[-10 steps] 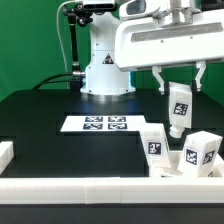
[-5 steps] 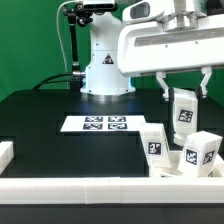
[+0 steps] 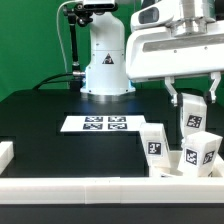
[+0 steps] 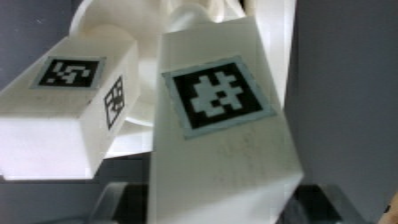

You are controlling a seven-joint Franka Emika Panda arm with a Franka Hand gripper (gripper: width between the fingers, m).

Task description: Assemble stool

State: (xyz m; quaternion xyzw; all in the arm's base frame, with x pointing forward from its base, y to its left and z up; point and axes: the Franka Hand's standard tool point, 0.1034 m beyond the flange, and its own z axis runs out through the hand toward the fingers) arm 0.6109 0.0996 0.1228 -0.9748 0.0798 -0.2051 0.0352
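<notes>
My gripper [image 3: 192, 98] is shut on a blocky white stool leg [image 3: 191, 116] and holds it upright in the air at the exterior view's right. Below it two more tagged white legs [image 3: 155, 143] [image 3: 199, 152] stand in the round white seat by the front rail. In the wrist view the held leg [image 4: 222, 110] fills the middle, its tag facing the camera, with dark fingers [image 4: 118, 200] at both of its sides. Another tagged leg [image 4: 75, 90] lies just beyond it. The round seat is only partly in view.
The marker board [image 3: 97, 124] lies flat mid-table. A white border rail [image 3: 80, 190] runs along the front edge, with a short rail piece [image 3: 5, 152] at the exterior view's left. The robot's white base [image 3: 105, 70] stands at the back.
The gripper has carried the held leg toward the exterior view's right and slightly lower. The two legs in the seat have not moved.
</notes>
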